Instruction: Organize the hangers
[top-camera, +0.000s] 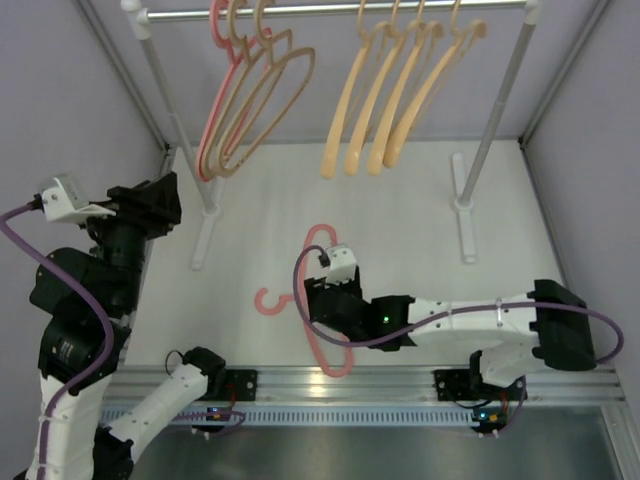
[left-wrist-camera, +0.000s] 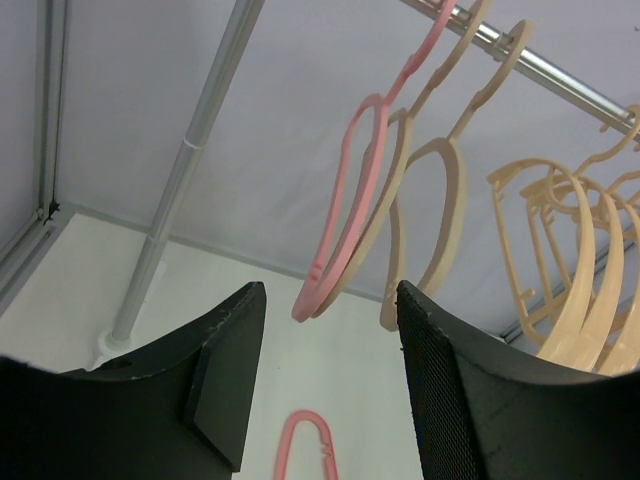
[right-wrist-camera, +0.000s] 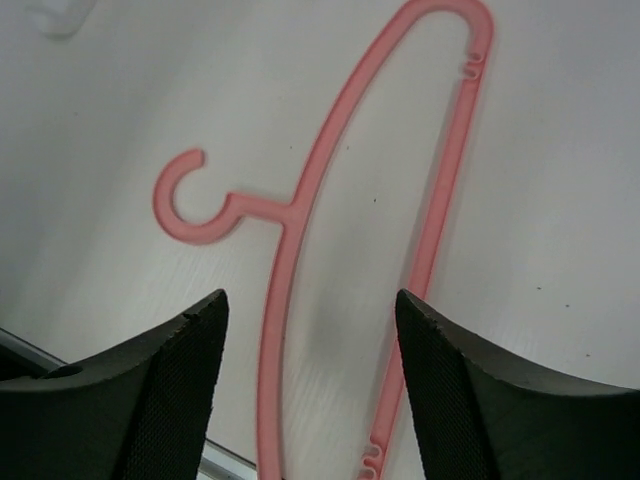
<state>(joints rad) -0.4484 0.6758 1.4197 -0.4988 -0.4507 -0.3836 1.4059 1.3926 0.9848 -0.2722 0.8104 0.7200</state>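
Low over the white table (top-camera: 420, 250), right gripper (right-wrist-camera: 310, 325) hangs with jaws well apart, nothing held. Loose pink hanger (right-wrist-camera: 283, 212) lies flat beneath, both its thin bars running between the fingers (right-wrist-camera: 170, 390), hook pointing off to one side. Likely light, stiff, slick plastic, awkward to lift off a flat surface; best pinched across one bar near the hook's neck. Left gripper (left-wrist-camera: 330, 300) raised, likewise parted and empty, facing the other hangers (left-wrist-camera: 338, 215) hung on the rail (left-wrist-camera: 540, 65), none touched.
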